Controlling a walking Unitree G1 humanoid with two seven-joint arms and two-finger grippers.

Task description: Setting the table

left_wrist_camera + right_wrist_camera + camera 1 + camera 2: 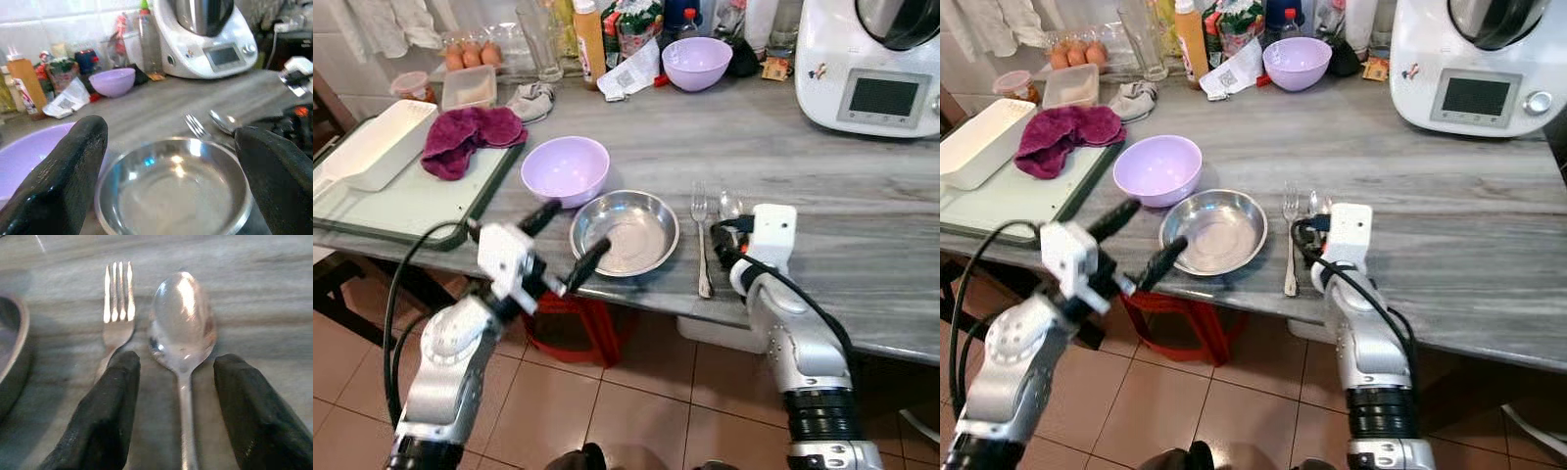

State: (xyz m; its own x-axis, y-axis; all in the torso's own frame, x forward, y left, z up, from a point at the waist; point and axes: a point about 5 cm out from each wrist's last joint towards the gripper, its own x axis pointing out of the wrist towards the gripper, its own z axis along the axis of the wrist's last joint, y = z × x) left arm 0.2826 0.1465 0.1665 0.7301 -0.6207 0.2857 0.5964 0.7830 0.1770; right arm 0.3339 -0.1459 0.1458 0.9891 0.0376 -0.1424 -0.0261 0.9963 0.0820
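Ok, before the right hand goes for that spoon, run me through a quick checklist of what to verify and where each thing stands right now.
1. Right hand open: ok, its fingers stand apart.
2. Spoon between the fingers: ok, the handle runs down the gap.
3. Fork out of the grasp: not ok, one finger sits right against its handle and may catch it.
4. Steel bowl out of the way: ok, it lies on the far side of the fork.
5. Left hand out of the way: ok, open at the steel bowl's near rim, away from the spoon.
6. Fingers low enough to pinch: cannot tell.
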